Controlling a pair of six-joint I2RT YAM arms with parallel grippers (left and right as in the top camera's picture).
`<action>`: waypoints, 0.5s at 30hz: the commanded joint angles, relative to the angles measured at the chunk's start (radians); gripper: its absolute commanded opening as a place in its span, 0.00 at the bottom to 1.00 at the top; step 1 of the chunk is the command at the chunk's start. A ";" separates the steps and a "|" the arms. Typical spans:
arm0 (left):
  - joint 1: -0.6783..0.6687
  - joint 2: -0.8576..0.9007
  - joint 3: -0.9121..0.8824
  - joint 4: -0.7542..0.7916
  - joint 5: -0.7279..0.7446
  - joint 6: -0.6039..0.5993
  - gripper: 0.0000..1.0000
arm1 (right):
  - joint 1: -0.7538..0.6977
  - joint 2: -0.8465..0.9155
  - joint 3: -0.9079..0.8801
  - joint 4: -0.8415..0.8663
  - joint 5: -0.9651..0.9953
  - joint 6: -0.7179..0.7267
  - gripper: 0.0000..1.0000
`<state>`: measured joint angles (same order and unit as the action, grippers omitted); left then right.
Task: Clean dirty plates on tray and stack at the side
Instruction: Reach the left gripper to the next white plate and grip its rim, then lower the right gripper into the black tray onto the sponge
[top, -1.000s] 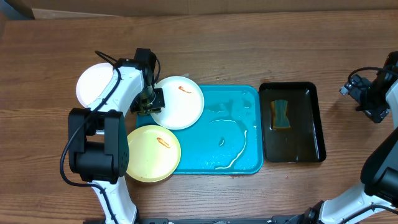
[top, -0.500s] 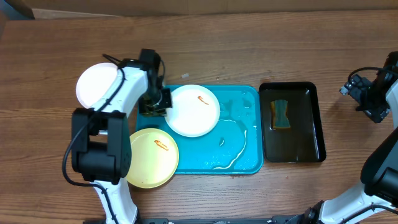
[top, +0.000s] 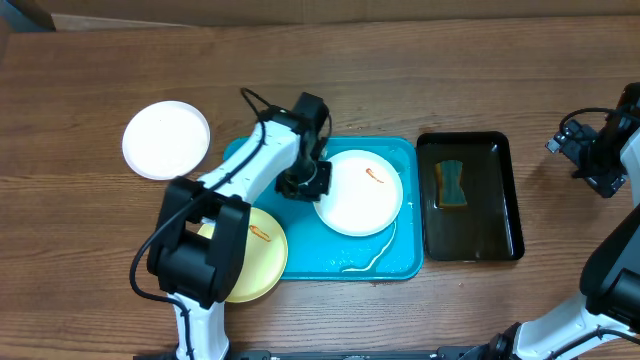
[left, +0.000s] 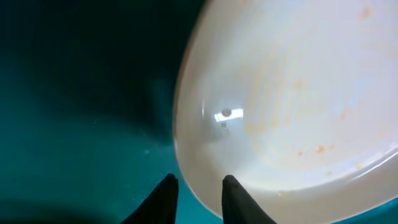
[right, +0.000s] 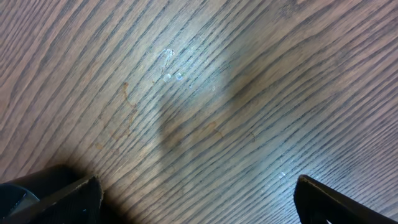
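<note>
A white plate (top: 360, 195) with a small orange smear lies inside the turquoise tray (top: 395, 155), right of its middle. My left gripper (top: 303, 185) is at this plate's left edge. In the left wrist view its fingers (left: 231, 193) straddle the plate's rim (left: 298, 93), one over the plate and one over the tray floor (left: 74, 93), slightly open. A pale yellow plate (top: 262, 255) with an orange smear rests on the tray's front left corner. Another white plate (top: 166, 139) sits on the table to the left. My right gripper (top: 585, 145) hangs open over bare wood (right: 196, 182).
A black tray (top: 505, 200) stands right of the turquoise one and holds liquid and a sponge (top: 452, 183). A thin whitish streak (top: 378, 255) curves across the wet tray floor near its front. My left arm reaches over the tray's left part.
My left gripper has travelled right across the tray, and the smeared white plate has moved with it from the tray's left edge to right of its middle. The right arm has stayed still.
</note>
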<state>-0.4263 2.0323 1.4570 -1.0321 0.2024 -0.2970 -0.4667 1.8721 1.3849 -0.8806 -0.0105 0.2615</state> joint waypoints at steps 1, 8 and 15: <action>0.006 0.016 0.029 -0.040 -0.022 0.002 0.31 | 0.001 -0.010 -0.006 0.005 0.009 0.004 1.00; 0.011 0.016 0.061 -0.053 -0.023 -0.018 0.34 | 0.001 -0.010 -0.006 0.006 0.010 0.004 1.00; -0.011 0.016 0.037 -0.034 -0.120 -0.079 0.33 | 0.001 -0.009 -0.006 0.005 0.010 0.004 1.00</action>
<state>-0.4221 2.0331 1.4998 -1.0779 0.1535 -0.3244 -0.4667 1.8721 1.3849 -0.8810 -0.0101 0.2615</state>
